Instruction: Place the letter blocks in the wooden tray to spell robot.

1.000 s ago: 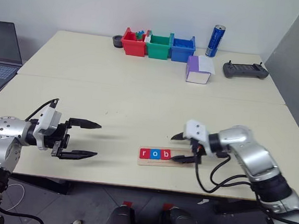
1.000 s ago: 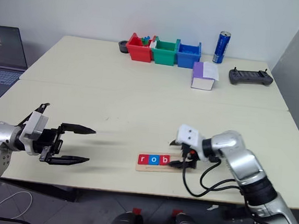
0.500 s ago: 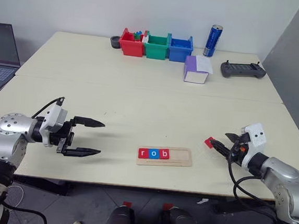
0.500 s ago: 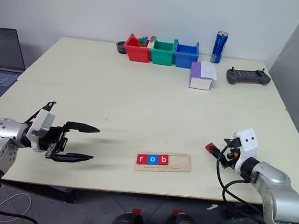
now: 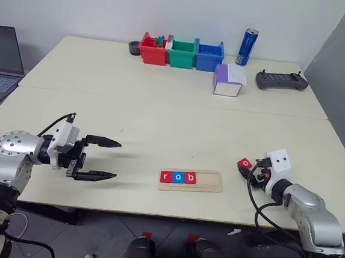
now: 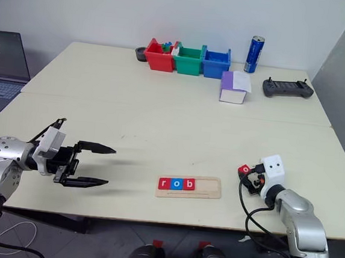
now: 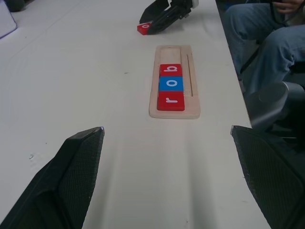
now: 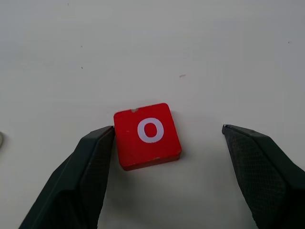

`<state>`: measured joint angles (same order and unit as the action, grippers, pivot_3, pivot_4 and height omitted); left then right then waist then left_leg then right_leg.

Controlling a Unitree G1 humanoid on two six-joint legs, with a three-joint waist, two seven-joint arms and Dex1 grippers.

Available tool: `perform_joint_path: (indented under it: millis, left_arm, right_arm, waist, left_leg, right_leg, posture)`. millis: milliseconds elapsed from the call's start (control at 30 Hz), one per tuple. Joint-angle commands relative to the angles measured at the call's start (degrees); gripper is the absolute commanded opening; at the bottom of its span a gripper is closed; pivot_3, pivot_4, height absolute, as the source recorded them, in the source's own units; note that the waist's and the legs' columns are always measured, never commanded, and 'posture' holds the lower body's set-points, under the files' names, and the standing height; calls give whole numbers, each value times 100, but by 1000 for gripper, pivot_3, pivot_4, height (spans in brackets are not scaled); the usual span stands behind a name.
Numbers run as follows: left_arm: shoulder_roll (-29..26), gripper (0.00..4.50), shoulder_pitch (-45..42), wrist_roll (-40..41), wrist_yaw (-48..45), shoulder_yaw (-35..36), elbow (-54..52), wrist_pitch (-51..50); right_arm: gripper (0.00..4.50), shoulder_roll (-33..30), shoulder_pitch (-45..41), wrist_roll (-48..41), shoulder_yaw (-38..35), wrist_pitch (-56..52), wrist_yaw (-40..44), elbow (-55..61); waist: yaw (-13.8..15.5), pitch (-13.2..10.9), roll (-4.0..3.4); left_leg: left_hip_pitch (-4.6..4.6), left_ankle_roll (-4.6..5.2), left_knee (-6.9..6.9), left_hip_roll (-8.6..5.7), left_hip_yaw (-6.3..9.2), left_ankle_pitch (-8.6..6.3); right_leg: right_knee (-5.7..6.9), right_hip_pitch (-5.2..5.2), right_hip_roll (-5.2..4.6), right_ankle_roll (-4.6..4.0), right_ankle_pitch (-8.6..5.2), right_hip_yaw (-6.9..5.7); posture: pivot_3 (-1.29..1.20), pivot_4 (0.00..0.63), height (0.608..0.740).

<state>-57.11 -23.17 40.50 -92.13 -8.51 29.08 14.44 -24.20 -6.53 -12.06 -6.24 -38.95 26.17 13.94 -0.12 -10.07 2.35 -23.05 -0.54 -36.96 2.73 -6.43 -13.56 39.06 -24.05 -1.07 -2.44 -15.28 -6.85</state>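
Between the right pincer's (image 8: 162,138) spread black fingers (image 8: 90,162) lay a red o block (image 8: 147,135), flat on the bench (image 5: 161,122); one finger touched its edge, the other stood well apart. Block was a small square tile with rounded corners, a white lowercase o on top and a tiny chip at one edge. Finger pads looked finely textured, matte black.

Toward the robot's left, well apart from that block, sat the wooden tray (image 5: 209,182), a long pale-wood rectangle with a lengthwise groove, holding three tiles at its left end: red r (image 5: 166,177), blue o (image 5: 178,177), red b (image 5: 190,177), touching in a row. Tray's right part was bare wood.

Left pincer (image 5: 100,158) hovered over the bench's left side, fingers spread wide, nothing in them.

Versus a second earlier: right pincer had left the tray's right end and swung out to the right, down to the red o block right of the tray. Half a second earlier it was farther right, with the block at its tips. Left pincer unchanged. Tray tiles unchanged.

At the far edge stood red (image 5: 153,49), green (image 5: 182,52) and blue (image 5: 209,55) plastic bins, a blue can (image 5: 248,39), a purple-and-white box (image 5: 227,81) and a dark controller (image 5: 281,81).
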Motion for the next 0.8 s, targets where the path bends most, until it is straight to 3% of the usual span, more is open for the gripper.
perform_joint_path:
  millis: [33, 200, 367, 667, 800]
  left_arm:
    - [-102, 4500, -21, 120, -37, 159, -111, 74]
    - [-70, 4500, -49, 98, -37, 149, -79, 77]
    - [-57, 4500, -95, 94, -37, 115, -57, 75]
    - [-66, 4500, -327, 76, -37, -87, 172, 152]
    - [-55, 4500, -498, 72, -37, -247, 315, 201]
  right_arm:
    - [3191, 23, -69, 41, 77, 140, -72, -78]
    - [1514, -2, -46, 40, 146, 160, -114, -34]
    - [1451, 5, 148, 112, 101, -67, -428, 515]
    - [1451, 1001, 1306, 231, 459, -1342, -1777, 3103]
    - [1451, 1250, 1634, 370, 729, -1804, -2180, 3630]
  waist:
    - [-2, 0, 0]
    - [-1, 0, 0]
    - [6, 0, 0]
    - [8, 0, 0]
    - [10, 3, 4]
  left_leg:
    - [2, 0, 0, 0, 0, 0]
    - [1, 0, 0, 0, 0, 0]
    - [1, 0, 1, 0, 0, 0]
    - [-3, 0, 3, 2, 3, 0]
    - [-2, 0, 0, 1, 3, -1]
  right_leg:
    - [0, 1, 0, 0, 0, 0]
    - [0, 1, 0, 0, 0, 0]
    - [-1, 0, 0, 0, 0, 1]
    - [-1, -3, 0, 0, -1, 0]
    - [-2, -2, 0, 1, -1, 0]
  posture:
    - [0, 150, 740]
    - [0, 150, 740]
    - [0, 150, 740]
    - [0, 150, 740]
    - [0, 150, 740]
